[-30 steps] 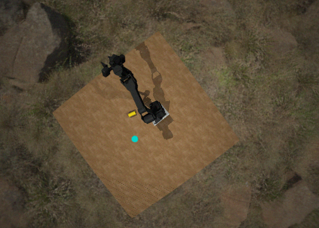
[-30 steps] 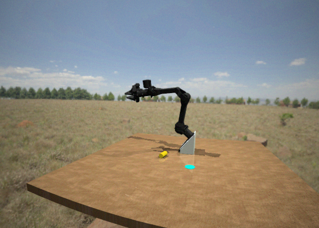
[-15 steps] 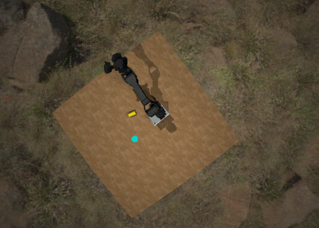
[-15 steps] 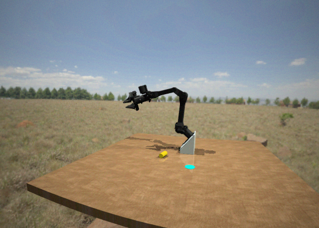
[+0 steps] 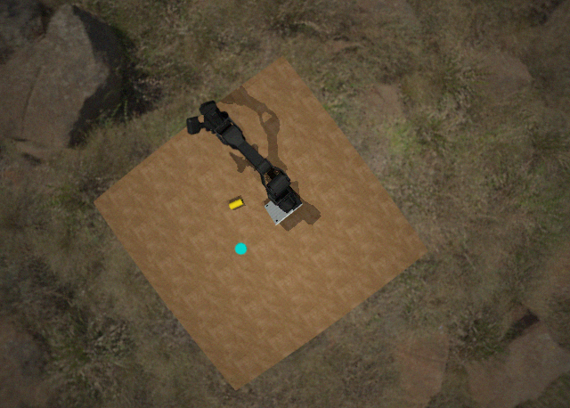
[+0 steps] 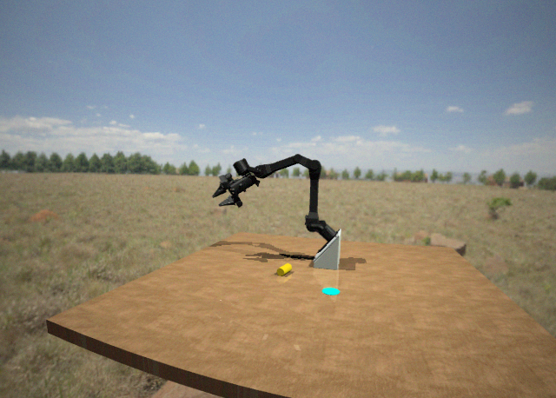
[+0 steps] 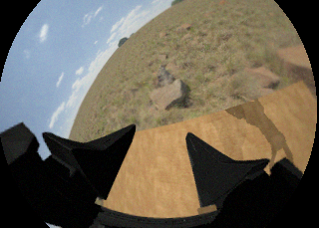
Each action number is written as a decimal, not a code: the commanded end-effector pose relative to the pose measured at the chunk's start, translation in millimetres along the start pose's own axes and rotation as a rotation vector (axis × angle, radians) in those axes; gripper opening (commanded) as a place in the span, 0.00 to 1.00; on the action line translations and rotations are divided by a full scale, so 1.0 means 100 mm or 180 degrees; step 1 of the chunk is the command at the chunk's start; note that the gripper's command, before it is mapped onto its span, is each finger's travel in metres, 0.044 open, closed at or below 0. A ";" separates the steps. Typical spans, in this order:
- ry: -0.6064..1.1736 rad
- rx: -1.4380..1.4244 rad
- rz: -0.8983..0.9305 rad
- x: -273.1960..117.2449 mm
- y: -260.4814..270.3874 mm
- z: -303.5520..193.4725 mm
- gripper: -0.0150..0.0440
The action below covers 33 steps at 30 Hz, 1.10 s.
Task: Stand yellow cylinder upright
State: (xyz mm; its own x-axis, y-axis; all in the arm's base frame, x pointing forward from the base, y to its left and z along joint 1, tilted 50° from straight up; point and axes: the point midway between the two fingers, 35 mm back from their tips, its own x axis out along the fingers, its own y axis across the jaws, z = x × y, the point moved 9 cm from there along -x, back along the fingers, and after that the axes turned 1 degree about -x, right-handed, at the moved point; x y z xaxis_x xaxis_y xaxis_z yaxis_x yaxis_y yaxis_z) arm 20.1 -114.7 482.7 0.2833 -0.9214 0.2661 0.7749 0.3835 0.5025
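The yellow cylinder (image 5: 236, 204) (image 6: 284, 269) lies on its side on the wooden table. The cyan circle (image 5: 240, 248) (image 6: 331, 291) is a flat disc on the table, a short way from the cylinder, with nothing on it. My gripper (image 6: 216, 201) (image 7: 161, 131) is open, with nothing between its fingers. It is high above the table, over toward the far left edge in the exterior view, well away from the cylinder. Neither the cylinder nor the circle shows in the wrist view.
The arm's grey wedge base (image 5: 278, 212) (image 6: 328, 255) stands on the table (image 5: 276, 302) (image 6: 224, 331) (image 7: 159, 173), to the right of the cylinder. The arm's shadow falls on the table beyond the cylinder. Grass and rocks lie outside the table edges.
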 end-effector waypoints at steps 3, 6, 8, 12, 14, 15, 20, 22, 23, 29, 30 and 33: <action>0.0365 0.0104 -0.0153 0.17 -0.09 -0.22 0.78; 0.0531 0.0137 -0.0212 0.24 -0.11 -0.32 0.78; 0.0643 0.0153 -0.0250 0.28 -0.12 -0.39 0.78; 0.0872 0.0166 -0.0325 0.36 -0.13 -0.53 0.78; 0.0987 0.0164 -0.0362 0.39 -0.14 -0.61 0.78; 0.1045 0.0161 -0.0380 0.41 -0.14 -0.65 0.78; 0.1337 0.0123 -0.0466 0.47 -0.13 -0.85 0.78; 0.1454 0.0097 -0.0499 0.50 -0.13 -0.93 0.78; 0.1512 0.0083 -0.0515 0.50 -0.12 -0.97 0.78; 0.1859 -0.0037 -0.0602 0.54 -0.09 -1.21 0.78; 0.1917 -0.0062 -0.0615 0.55 -0.08 -1.25 0.78; 0.2087 -0.0145 -0.0653 0.55 -0.06 -1.38 0.78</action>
State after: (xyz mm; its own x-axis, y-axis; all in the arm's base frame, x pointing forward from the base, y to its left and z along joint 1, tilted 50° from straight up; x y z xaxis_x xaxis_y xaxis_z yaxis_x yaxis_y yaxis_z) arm 98.6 -175.1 394.1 0.4056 -0.8548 -0.3238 0.8448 0.2154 0.4898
